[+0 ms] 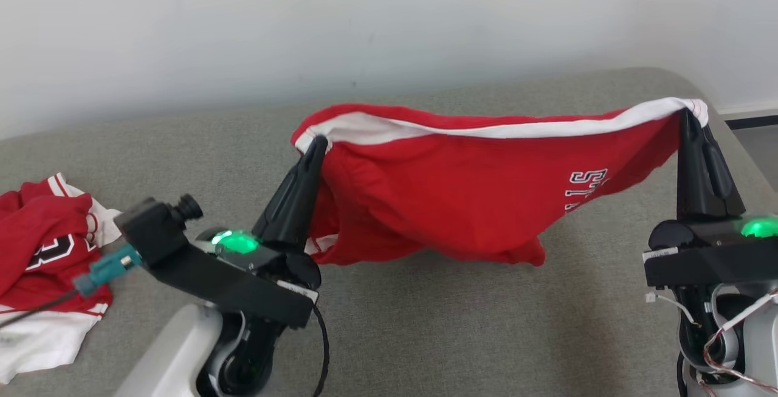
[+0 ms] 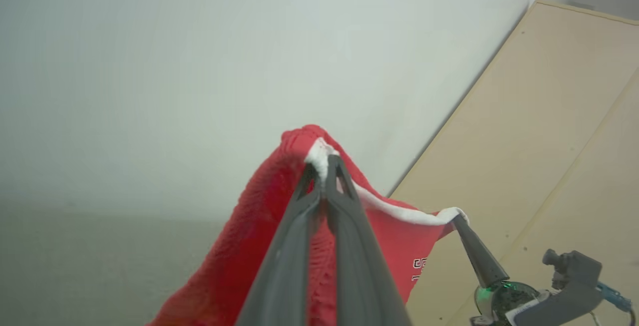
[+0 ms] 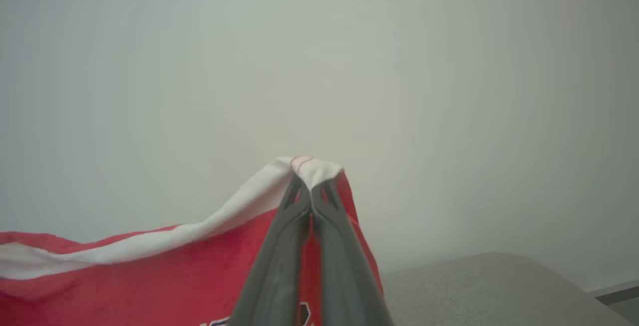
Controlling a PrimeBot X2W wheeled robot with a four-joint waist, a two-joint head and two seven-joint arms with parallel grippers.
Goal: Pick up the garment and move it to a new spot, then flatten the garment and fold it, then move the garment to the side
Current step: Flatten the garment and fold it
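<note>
1. While both grippers hold it up by its white-banded edge, the red garment [image 1: 437,202] hangs stretched between them over the middle and right of the table [image 1: 425,336]. Its body sags in a loose belly, with white lettering showing near its right end.
2. The left gripper [image 1: 317,141] rises slantwise from the lower left. In the left wrist view its fingers [image 2: 284,256] are pressed together on the white hem, with red cloth draped down on both sides of them.
3. The right gripper [image 1: 687,114] stands nearly upright at the right. Its fingers [image 3: 279,256] are likewise clamped together, pinching a white corner that folds over their tips.
4. The garment's lowest folds come close to the table; whether they touch it cannot be told.
5. The table is covered in a grey, finely textured fabric and has a rounded far-right corner [image 1: 681,78].
6. At its left edge lies a crumpled heap of red and white clothing [image 1: 42,245], well apart from the held garment.
7. Behind the table runs a plain, pale wall [image 1: 364,32].
8. To the right of the rounded corner, a dark strip [image 1: 750,122] shows low down, below the wall.
9. A pale wooden panel [image 2: 549,116] appears in the left wrist view, beside the wall.
10. A green light [image 1: 237,242] glows on each wrist.
</note>
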